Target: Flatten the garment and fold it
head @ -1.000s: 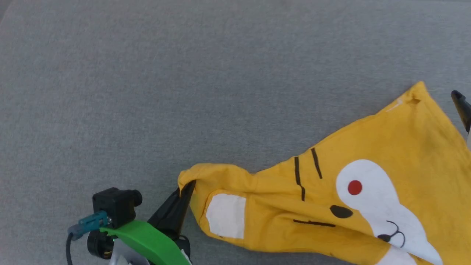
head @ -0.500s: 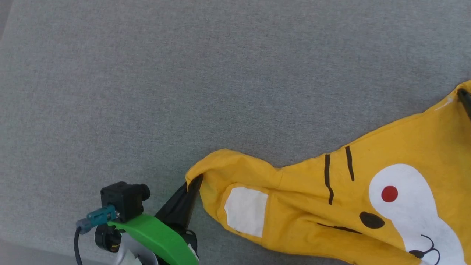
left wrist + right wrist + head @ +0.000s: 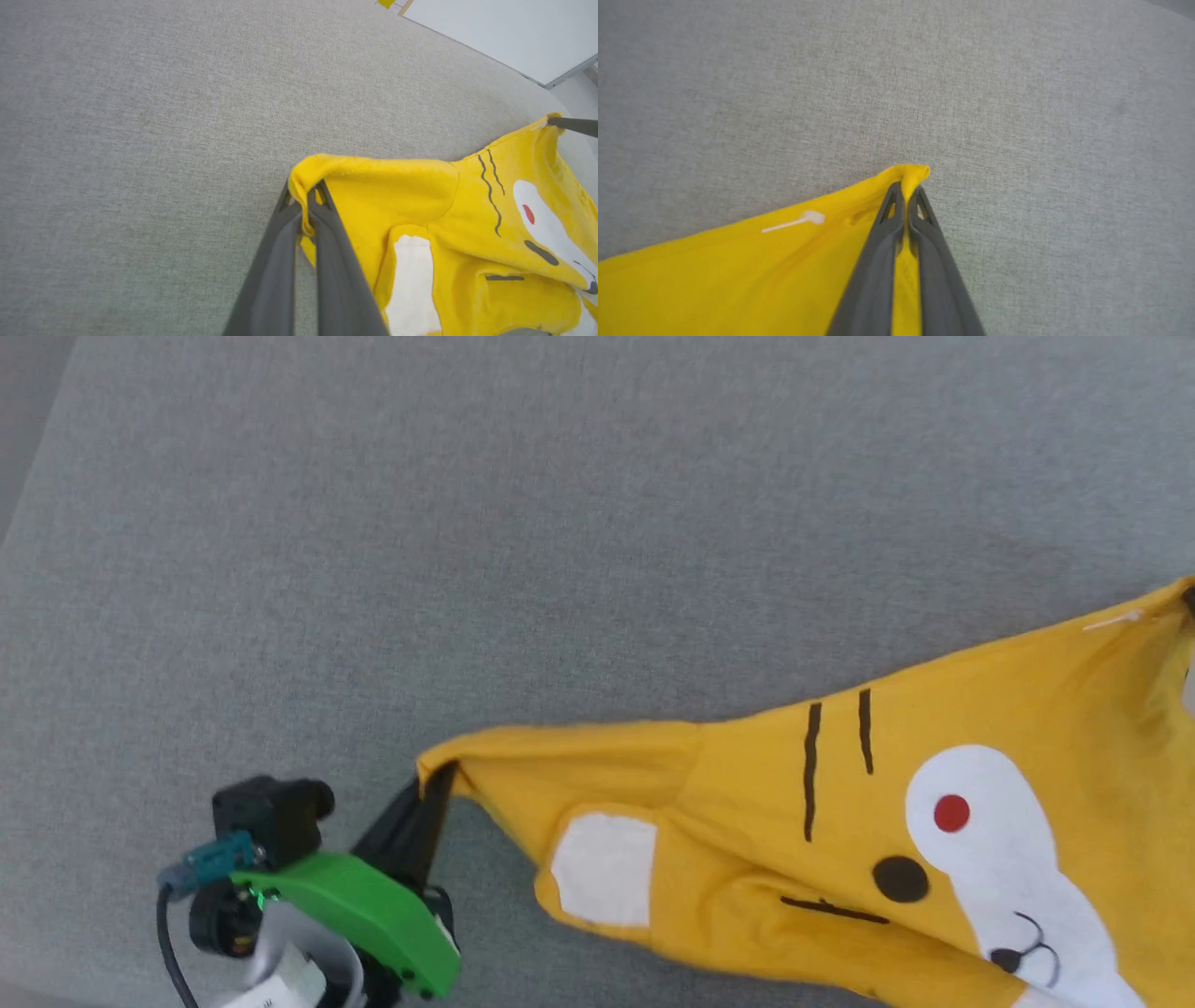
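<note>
The yellow shirt hangs low over the grey table, stretched between the two claws. The left claw is pinched tight on a sleeve end, with cloth bunched over its tips. The right claw is clamped on the far corner, just beside a small white tag. The top edge runs taut between them. Below it the cloth sags in folds, with a white patch, two dark stripes and a red dot facing up.
</note>
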You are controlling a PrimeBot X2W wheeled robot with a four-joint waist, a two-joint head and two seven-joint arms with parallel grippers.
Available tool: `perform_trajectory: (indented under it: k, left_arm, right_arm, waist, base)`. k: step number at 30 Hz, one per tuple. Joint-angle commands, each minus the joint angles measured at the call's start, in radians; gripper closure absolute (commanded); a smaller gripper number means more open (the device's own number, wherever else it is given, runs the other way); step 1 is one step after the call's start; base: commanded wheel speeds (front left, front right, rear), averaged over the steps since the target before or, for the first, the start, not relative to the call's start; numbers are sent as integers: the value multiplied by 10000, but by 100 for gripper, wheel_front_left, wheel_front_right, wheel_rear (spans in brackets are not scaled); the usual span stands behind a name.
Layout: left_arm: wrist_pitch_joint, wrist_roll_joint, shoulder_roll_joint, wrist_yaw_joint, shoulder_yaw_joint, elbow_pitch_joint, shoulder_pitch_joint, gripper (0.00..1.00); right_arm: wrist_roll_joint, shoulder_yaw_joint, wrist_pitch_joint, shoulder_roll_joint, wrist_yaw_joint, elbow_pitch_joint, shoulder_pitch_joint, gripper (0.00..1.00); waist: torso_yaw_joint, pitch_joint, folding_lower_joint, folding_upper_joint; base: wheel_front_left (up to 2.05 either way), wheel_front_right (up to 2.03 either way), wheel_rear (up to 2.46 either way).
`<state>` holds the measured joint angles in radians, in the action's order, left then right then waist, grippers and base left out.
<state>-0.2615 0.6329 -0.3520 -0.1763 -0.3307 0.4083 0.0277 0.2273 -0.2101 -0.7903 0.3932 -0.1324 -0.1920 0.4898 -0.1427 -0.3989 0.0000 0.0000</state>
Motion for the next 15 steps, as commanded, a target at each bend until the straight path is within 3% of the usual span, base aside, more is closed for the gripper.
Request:
perform_trajectory:
  k: [1,5,9,15]
  left_arm:
    - [71,-191,-78,-117,143,-107,-396,100]
    - [-29,-135,-40,-212,426,-456,-1175,100]
    - [-318,-479,-364,-270,660,-1021,-2332,100]
    - [-824,-761,-861,64,809,-1840,-4391,100]
  right_arm:
    - [-100,-100,242,-105,17,108,-88,100]
    - [-111,-276,827,-332,17,302,-86,100]
    - [-194,-205,1293,-489,17,499,140,100]
    - [-235,137,1973,-554,17,762,1022,100]
  waist:
    - [468,832,0,0]
    - [762,1625,0,0]
    - [1051,2379,0,0]
    - [1397,3148,0,0]
  base:
    - [0,0,0]
    - [0,0,0]
    - [0,0,0]
    - [0,0,0]
